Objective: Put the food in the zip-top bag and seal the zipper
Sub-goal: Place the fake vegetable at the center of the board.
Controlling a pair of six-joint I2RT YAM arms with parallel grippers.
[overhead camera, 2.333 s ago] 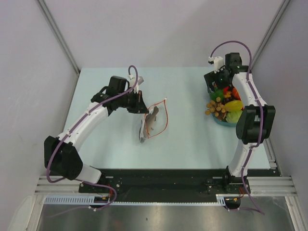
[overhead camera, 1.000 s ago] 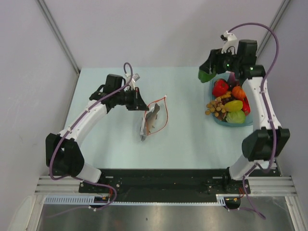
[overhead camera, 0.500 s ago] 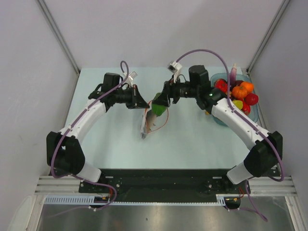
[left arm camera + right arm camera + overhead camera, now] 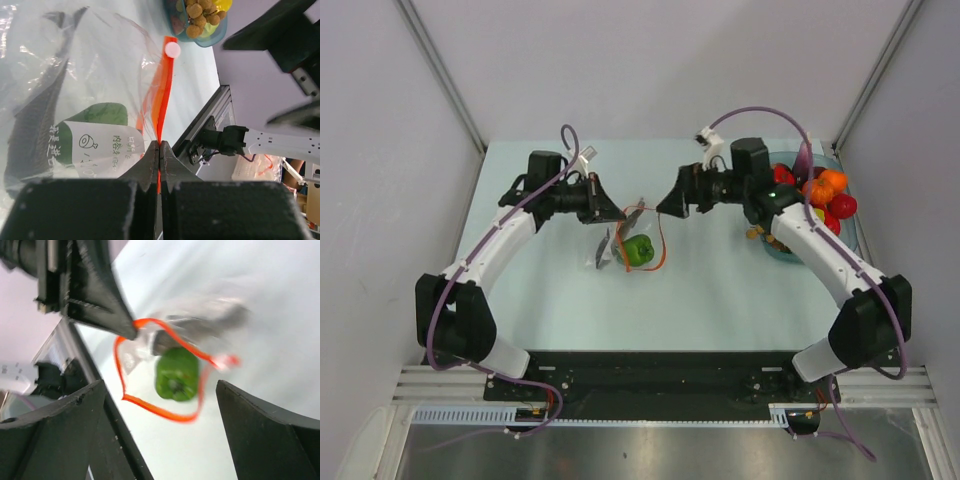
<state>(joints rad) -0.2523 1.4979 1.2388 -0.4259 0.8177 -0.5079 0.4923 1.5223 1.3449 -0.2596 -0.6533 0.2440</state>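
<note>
The clear zip-top bag (image 4: 620, 245) lies mid-table with its orange-red zipper (image 4: 660, 240) mouth held open. My left gripper (image 4: 612, 211) is shut on the zipper strip (image 4: 162, 100) at the bag's upper left edge. A green toy pepper (image 4: 639, 250) sits inside the bag mouth; it also shows in the right wrist view (image 4: 176, 373), ringed by the zipper (image 4: 150, 407). My right gripper (image 4: 665, 206) is open and empty, just right of and above the bag mouth. The other food (image 4: 817, 195) sits in the blue tray at the right.
The blue tray (image 4: 775, 250) stands at the table's right edge under my right forearm, holding red, orange, yellow and brown toy food. It shows at the top of the left wrist view (image 4: 200, 41). White enclosure walls rise on three sides.
My right gripper carried the green pepper from the tray to the bag, let it go into the mouth, and has pulled back a little to the right. The left gripper kept hold of the zipper.
</note>
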